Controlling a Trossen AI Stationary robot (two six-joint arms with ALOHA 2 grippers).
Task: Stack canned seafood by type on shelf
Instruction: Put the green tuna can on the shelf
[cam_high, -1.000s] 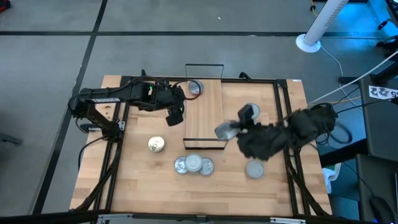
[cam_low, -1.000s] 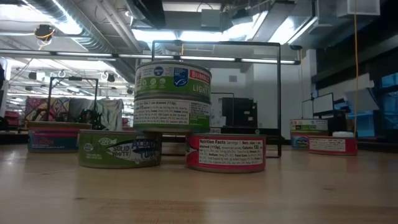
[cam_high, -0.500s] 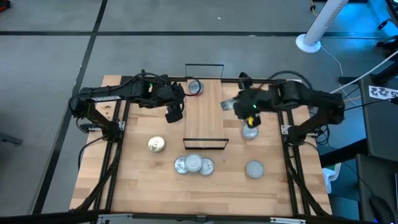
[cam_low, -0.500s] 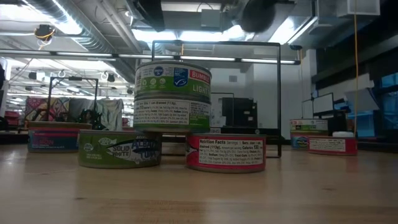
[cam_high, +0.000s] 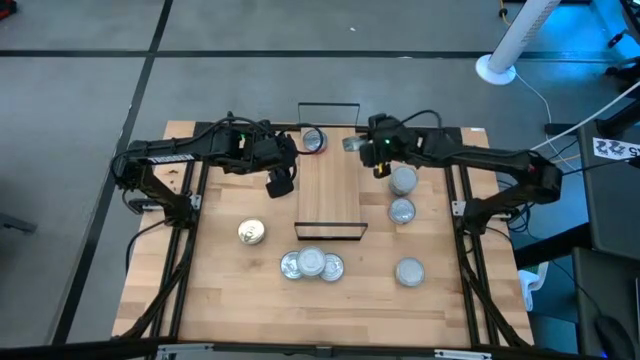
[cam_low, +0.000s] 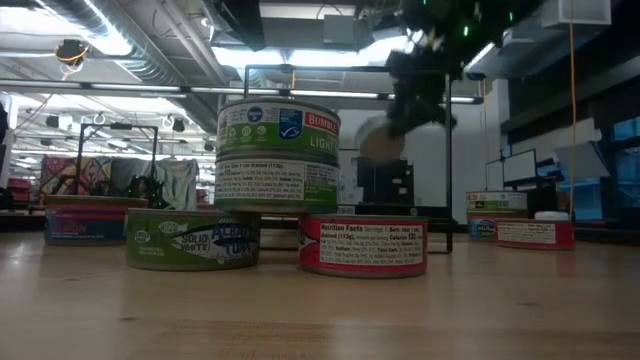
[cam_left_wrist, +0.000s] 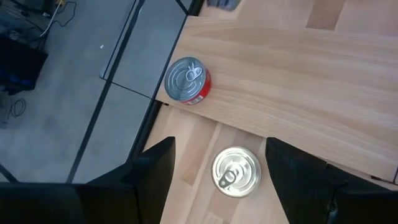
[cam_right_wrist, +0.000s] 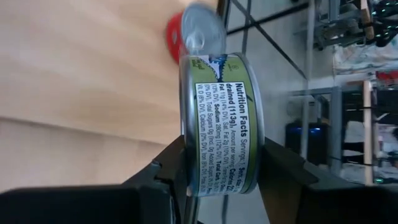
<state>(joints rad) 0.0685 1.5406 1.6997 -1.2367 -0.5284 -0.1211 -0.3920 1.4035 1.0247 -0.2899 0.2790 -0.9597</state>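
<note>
My right gripper (cam_high: 356, 146) is shut on a green-labelled can (cam_right_wrist: 217, 118) of seafood above the far right corner of the shelf (cam_high: 328, 190), a light wood board with black wire ends. A red can (cam_high: 314, 140) stands on its base at the shelf's far left corner. My left gripper (cam_high: 281, 184) hangs open just left of the shelf, above a pale-topped can (cam_left_wrist: 236, 172) that stands on the table well below its fingers, untouched. At the near edge, two stacked cans rest on a green can (cam_low: 194, 238) and a red can (cam_low: 363, 245). My right gripper pinches the can by its two flat ends, one finger (cam_right_wrist: 171, 163) on one end and the other finger on the opposite end, close to the rims (cam_right_wrist: 185, 140). The fingers come from the table's right, slanting down. The can is lifted clear and turned on edge, its label wall facing the wrist.
Loose cans stand on the table right of the shelf (cam_high: 402, 180), (cam_high: 401, 211), (cam_high: 409, 271). A gold-topped can (cam_high: 251, 233) stands at the near left. Black wire frames (cam_high: 328, 104) rise at the shelf's two short ends. The table's black frame rails run along both sides.
My right gripper has carried the can from beside the shelf's near right end toward the table's far edge and a little left, sinking into the low view from above. It has stayed shut on the can and rolled somewhat. My left gripper has kept still.
</note>
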